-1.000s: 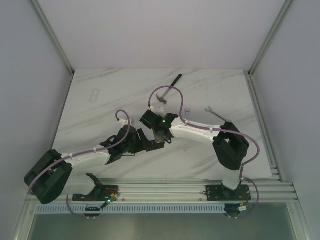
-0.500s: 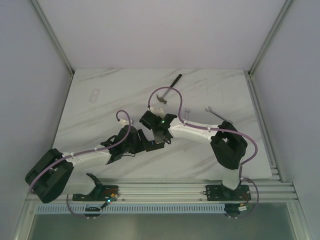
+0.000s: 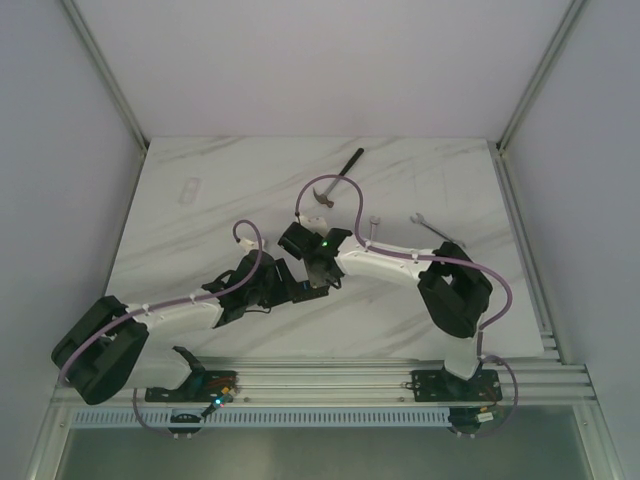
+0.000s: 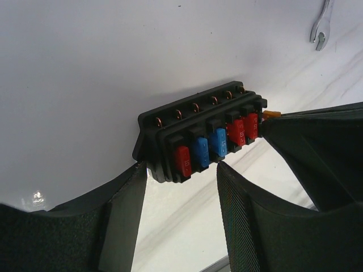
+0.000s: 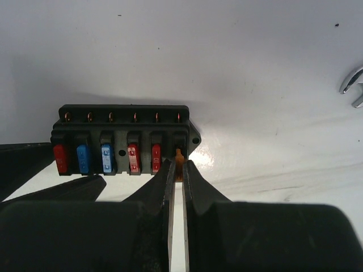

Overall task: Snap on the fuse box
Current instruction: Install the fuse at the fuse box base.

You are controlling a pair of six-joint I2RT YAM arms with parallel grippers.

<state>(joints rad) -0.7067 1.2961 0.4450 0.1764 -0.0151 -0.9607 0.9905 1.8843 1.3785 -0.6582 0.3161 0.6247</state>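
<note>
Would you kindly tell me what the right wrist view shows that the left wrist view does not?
Only the right wrist view clearly shows the right pincer closed on the small orange fuse at the end slot of the black rectangular plastic fuse box. Both wrist views show the left pincer flanking the box's near end, contact unclear. Both show the box's red and blue fuses and a silver metal wrench on the white marble table.

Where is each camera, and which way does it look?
Top external: above and behind, looking down on the table; left arm and right arm show.
Left wrist: faces the fuse box; open left gripper shows.
Right wrist: faces the fuse box; right gripper shut on orange fuse.
Shared: wrist views both show the fuse box.
</note>
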